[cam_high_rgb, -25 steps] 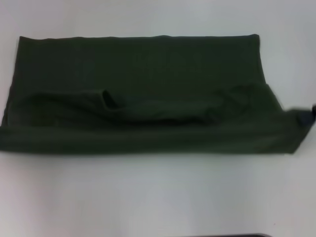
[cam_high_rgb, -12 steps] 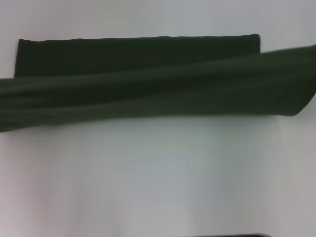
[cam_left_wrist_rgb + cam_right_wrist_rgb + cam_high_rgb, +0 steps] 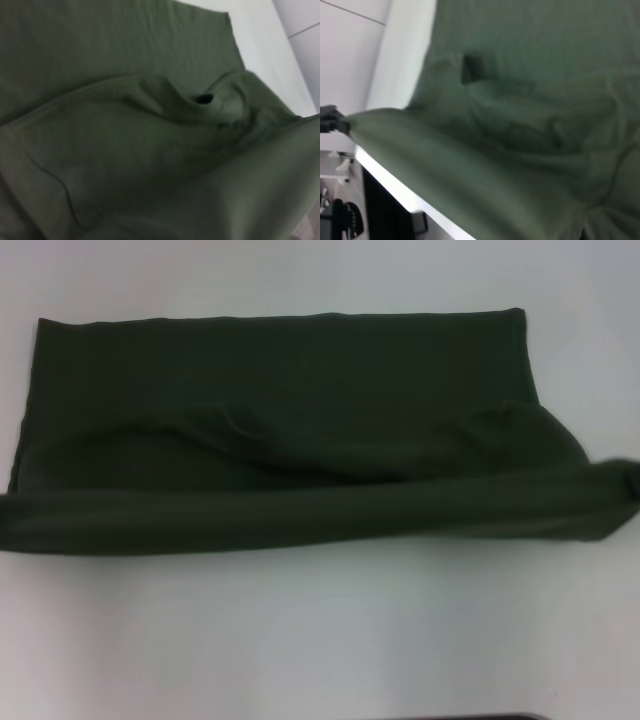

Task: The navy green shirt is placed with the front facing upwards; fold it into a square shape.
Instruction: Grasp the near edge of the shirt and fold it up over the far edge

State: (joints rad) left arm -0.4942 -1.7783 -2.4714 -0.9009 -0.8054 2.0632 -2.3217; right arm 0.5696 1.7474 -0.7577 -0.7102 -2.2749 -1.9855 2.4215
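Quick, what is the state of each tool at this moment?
Left tool: closed on the near edge of the navy green shirt, at its left end.
Right tool: closed on the near edge of the navy green shirt, at its right end, holding it up over the white table.

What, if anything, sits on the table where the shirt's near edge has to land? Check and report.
Nothing visible does. The navy green shirt lies alone on the white table, its near edge lifted as a taut band. The far layer it would fold onto carries only its own wrinkles. The right gripper pinches the band's right end; the left gripper pinches its left end.
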